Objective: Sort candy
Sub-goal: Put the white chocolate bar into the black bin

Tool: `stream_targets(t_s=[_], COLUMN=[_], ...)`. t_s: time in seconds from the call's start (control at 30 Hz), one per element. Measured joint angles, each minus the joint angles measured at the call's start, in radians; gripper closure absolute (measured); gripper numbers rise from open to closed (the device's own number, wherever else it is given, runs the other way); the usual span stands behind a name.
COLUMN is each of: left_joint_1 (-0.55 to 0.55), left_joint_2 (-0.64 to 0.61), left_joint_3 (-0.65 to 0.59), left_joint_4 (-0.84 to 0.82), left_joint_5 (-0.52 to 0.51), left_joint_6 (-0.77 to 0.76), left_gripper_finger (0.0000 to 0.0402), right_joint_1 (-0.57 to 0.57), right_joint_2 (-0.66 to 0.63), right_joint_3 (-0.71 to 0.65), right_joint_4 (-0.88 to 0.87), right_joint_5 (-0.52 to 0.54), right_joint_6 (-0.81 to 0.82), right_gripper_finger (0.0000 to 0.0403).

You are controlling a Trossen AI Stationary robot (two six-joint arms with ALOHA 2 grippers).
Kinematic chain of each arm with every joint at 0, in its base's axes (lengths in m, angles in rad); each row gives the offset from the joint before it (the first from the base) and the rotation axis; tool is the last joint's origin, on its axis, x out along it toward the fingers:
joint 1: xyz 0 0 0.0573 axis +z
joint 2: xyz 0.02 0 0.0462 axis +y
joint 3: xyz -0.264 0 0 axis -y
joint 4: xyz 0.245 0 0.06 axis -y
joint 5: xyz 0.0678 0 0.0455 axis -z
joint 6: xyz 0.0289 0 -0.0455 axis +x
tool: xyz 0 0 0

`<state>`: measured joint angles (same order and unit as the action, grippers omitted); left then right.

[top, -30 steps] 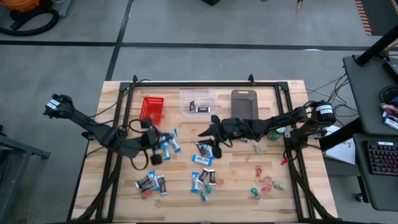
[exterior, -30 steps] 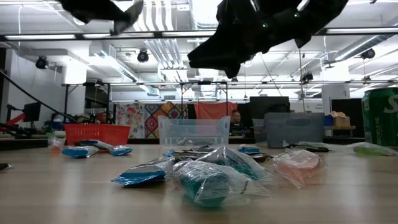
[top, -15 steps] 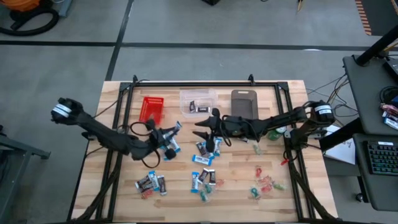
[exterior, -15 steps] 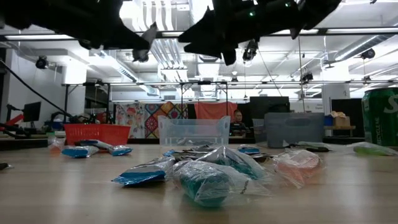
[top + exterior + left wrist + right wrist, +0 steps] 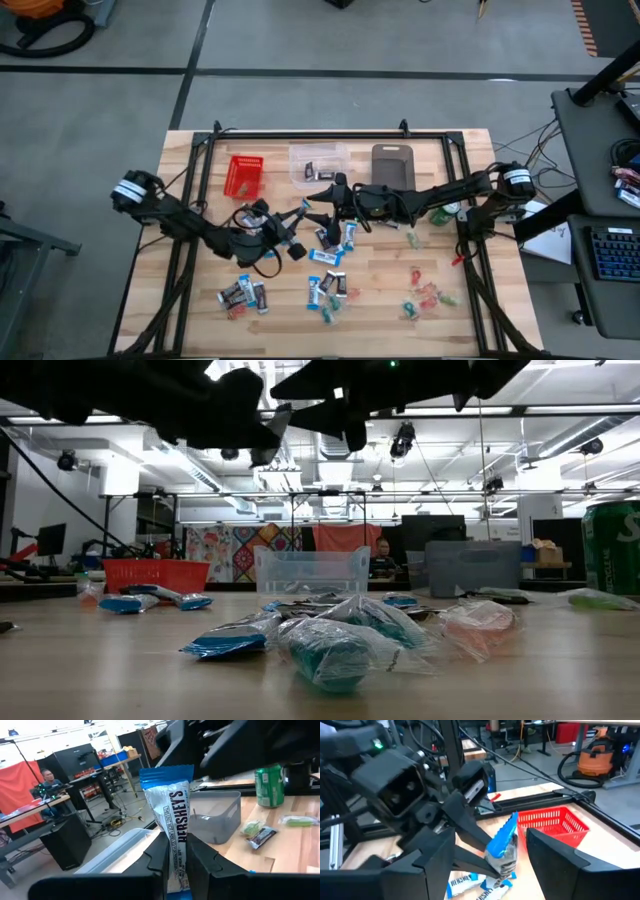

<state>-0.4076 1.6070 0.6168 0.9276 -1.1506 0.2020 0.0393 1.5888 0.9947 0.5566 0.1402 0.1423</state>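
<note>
Candy [image 5: 172,815] pinched in left end effector [image 5: 176,862], apparently above table.

Robotics lab or workshop: concrete floor [image 5: 300,90], exposed ceiling ducts [image 5: 260,435], workbenches with monitors [image 5: 425,530], orange shop vacuum [image 5: 597,757].

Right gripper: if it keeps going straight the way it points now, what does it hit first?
Most likely the blue-and-white candy pinched upright in the left gripper. It stands between the open fingers of the right gripper. The red bin lies beyond; exact depth is unclear.
</note>
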Motion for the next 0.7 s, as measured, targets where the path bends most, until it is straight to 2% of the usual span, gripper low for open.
stream_targets(t_s=[0.2,0.57,0.63,0.7], left_joint_1=[0.0,-0.004,-0.004,-0.004], left_joint_2=[0.051,0.053,0.053,0.053], left_joint_3=[0.062,0.075,0.075,0.075], left_joint_4=[-0.001,0.0,0.0,0.0], left_joint_5=[-0.017,-0.019,-0.018,-0.018], left_joint_6=[0.007,-0.004,-0.004,-0.004], left_gripper_finger=[0.0379,0.0374,0.0374,0.0374], right_joint_1=[0.0,0.003,0.003,0.002], right_joint_2=[0.005,0.005,0.005,0.005], right_joint_3=[-0.001,-0.001,-0.001,-0.001], right_joint_4=[0.002,-0.006,-0.005,-0.006], right_joint_5=[0.0,-0.001,-0.001,-0.008], right_joint_6=[0.016,0.044,0.041,0.029], right_gripper_finger=[0.0189,0.0195,0.0213,0.0255])
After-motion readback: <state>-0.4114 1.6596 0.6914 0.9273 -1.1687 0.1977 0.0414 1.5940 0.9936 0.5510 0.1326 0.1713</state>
